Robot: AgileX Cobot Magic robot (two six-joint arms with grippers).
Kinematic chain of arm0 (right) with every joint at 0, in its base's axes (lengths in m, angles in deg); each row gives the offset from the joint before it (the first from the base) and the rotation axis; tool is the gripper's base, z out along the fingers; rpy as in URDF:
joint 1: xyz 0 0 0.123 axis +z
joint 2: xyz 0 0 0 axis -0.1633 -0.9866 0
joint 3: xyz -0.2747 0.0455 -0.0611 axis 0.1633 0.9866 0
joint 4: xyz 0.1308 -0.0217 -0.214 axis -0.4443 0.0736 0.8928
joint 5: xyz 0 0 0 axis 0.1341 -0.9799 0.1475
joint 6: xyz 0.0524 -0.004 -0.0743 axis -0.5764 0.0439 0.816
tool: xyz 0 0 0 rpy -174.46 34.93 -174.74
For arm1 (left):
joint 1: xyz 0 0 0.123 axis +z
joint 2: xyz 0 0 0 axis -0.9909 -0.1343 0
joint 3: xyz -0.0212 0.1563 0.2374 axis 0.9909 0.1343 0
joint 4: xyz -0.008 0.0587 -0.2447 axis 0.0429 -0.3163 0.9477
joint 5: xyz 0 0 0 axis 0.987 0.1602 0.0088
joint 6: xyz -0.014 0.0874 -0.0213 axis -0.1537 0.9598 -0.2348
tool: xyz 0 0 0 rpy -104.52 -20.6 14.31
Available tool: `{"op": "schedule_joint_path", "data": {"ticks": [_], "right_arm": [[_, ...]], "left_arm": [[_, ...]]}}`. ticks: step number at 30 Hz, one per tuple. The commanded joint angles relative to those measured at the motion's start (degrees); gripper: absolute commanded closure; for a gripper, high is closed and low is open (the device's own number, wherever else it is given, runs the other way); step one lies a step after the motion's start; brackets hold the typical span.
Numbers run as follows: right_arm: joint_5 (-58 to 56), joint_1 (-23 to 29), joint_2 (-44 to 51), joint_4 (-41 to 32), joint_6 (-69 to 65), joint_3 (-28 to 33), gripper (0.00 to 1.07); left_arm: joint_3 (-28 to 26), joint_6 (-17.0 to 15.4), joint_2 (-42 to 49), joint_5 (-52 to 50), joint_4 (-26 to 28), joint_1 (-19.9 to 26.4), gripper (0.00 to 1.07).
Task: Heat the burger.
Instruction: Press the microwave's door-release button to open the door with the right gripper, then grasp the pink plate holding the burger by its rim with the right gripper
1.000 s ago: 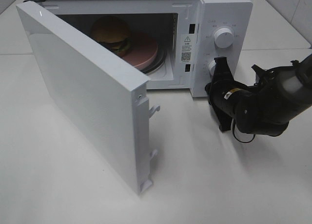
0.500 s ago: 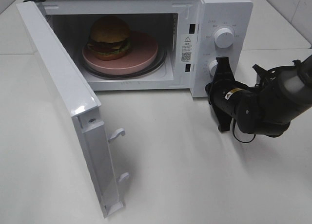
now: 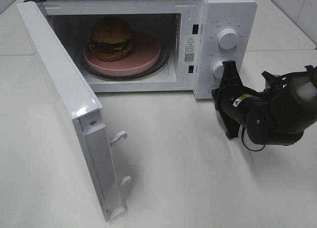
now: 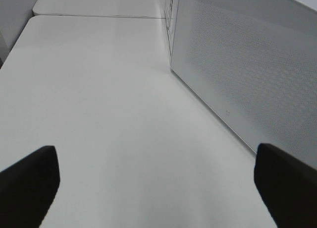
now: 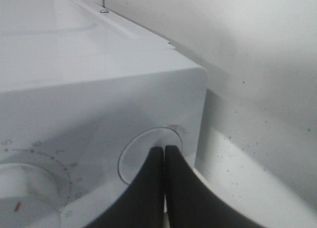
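Note:
The burger (image 3: 111, 38), with tan bun and green lettuce, sits on a round pink plate (image 3: 146, 54) inside the white microwave (image 3: 233, 10). Its door (image 3: 54, 74) stands wide open to the left. My right gripper (image 3: 229, 68) is shut with nothing in it, its tips pointing at the bottom of the control panel, beside the lower knob (image 3: 218, 69). In the right wrist view the shut gripper (image 5: 164, 149) lies over a round flat button (image 5: 141, 163) near the panel's corner. My left gripper (image 4: 156, 156) is open and empty over bare table, outside the exterior high view.
The upper knob (image 3: 227, 38) sits above the lower one on the panel. A dial knob (image 5: 25, 193) shows beside the button. A white dotted face of the microwave (image 4: 247, 64) stands to one side of the left gripper. The white tabletop (image 3: 198, 178) spreads in front.
The microwave door has swung from half open to wide open, uncovering the burger. My right gripper has drawn slightly back and to the right from the panel.

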Motion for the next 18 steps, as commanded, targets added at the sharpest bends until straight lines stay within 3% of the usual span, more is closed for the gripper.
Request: {"op": "schedule_joint_path", "data": {"ticks": [1, 9, 18], "right_arm": [[0.57, 0.57, 1.09, 0.92, -0.11, 0.4, 1.07], [0.46, 0.57, 2.46, 1.15, 0.29, 0.69, 1.07], [0.57, 0.57, 5.27, 0.57, 0.69, 5.16, 1.07]], "left_arm": [[0.17, -0.11, 0.29, 0.17, 0.0, 0.23, 0.06], [0.17, -0.11, 0.29, 0.17, 0.0, 0.23, 0.06], [0.17, -0.11, 0.29, 0.17, 0.0, 0.23, 0.06]]}}
